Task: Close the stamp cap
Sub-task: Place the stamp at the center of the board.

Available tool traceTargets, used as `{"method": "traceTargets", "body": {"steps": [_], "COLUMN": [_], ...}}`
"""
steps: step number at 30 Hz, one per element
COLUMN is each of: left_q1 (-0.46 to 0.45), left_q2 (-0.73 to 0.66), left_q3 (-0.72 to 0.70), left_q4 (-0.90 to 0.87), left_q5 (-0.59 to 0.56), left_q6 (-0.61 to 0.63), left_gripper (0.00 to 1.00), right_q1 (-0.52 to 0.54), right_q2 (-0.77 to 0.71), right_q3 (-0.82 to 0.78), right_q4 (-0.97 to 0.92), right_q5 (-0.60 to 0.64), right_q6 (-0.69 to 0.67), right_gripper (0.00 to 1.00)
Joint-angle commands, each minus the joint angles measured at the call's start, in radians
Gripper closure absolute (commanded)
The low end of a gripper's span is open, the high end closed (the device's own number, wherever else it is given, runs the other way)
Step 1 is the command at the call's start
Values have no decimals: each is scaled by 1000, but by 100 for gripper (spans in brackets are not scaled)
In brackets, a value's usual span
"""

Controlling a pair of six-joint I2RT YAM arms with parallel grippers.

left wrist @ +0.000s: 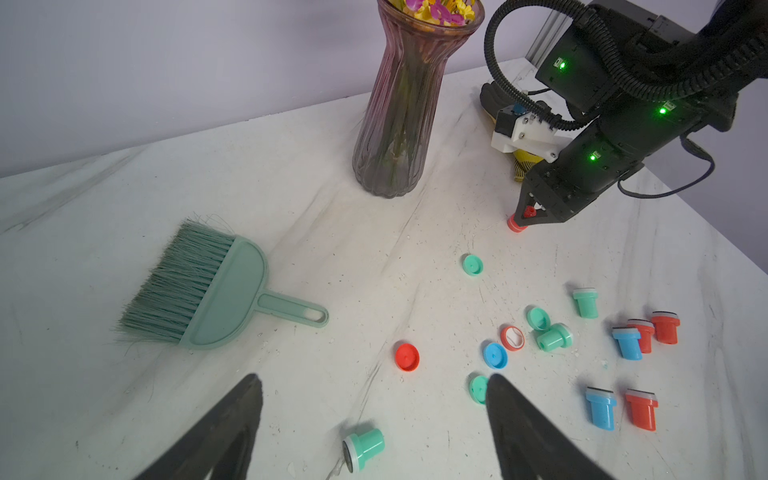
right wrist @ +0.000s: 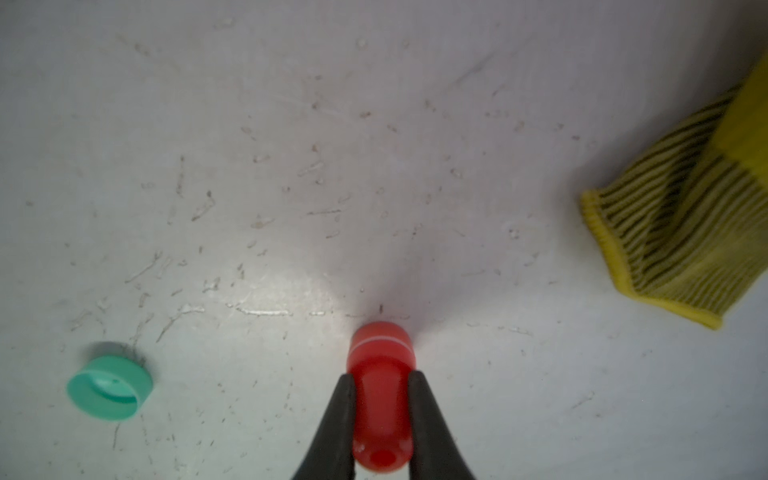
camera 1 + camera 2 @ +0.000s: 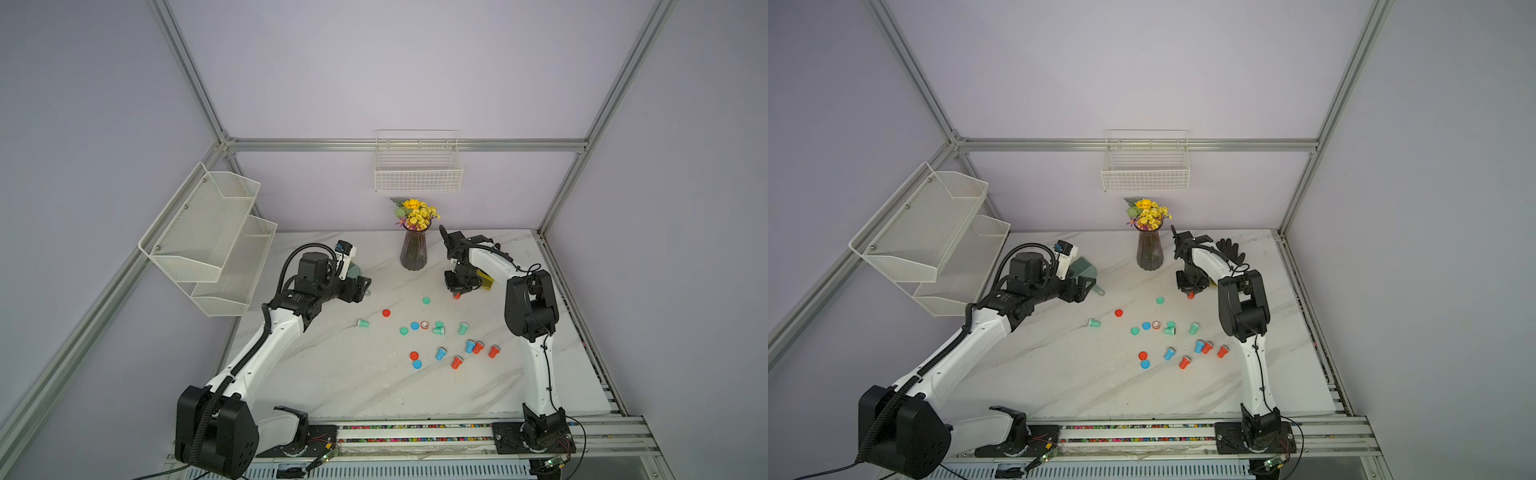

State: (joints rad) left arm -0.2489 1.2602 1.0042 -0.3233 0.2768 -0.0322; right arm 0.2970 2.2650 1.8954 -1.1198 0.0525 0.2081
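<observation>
Closest to the lens, in the right wrist view, the two black fingers (image 2: 338,415) of the right gripper (image 2: 382,376) are closed narrowly on the slim handle of a small red plastic stamp (image 2: 380,399). The wide end of the stamp points down to the white marble-pattern worktop (image 2: 291,166) and carries a round red cap (image 2: 380,332). A thin white line runs around between the cap and the body. Whether the cap is pushed fully on, I cannot tell.

The stamp is in the far right part of the worktop, to the right of a ribbed purple glass vase (image 3: 413,249) with yellow flowers. In both top views the stamp (image 3: 456,296) (image 3: 1190,296) is only a small red spot under the black wrist, and the grip itself is hidden. The left wrist view shows it from the side, where the cap (image 1: 515,226) seems to touch the worktop.

The left gripper (image 1: 372,377) hangs over the left half of the worktop with its fingers wide apart and nothing between them. One finger covers part of a loose green cap (image 1: 478,388). A mint-green hand brush (image 1: 216,291) lies flat at the far left, and in a top view it (image 3: 1084,268) is half hidden behind the left wrist.

Only the right wrist view shows clearly the yellow striped knit glove (image 2: 673,232), to the right of the stamp and cut off by the frame. In the left wrist view the right arm covers most of it.
</observation>
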Motion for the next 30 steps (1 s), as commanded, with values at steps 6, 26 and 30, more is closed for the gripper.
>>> {"method": "traceTargets", "body": {"steps": [6,26,30], "left_q1": [3,3,3], "left_q2": [-24,-25,-26], "left_q3": [36,36,36], "left_q4": [19,20,20], "left_q5": [6,16,10], "left_q6": [6,2,3], "left_gripper": [16,16,16], "right_q1": [-2,-3,-4], "right_q2": [10,-19,-5], "right_q3": [30,43,22], "right_q4": [-19,-22,-3], "right_q5": [17,-16,-23], "right_q6": [10,8,8], "right_gripper": [57,54,54]}}
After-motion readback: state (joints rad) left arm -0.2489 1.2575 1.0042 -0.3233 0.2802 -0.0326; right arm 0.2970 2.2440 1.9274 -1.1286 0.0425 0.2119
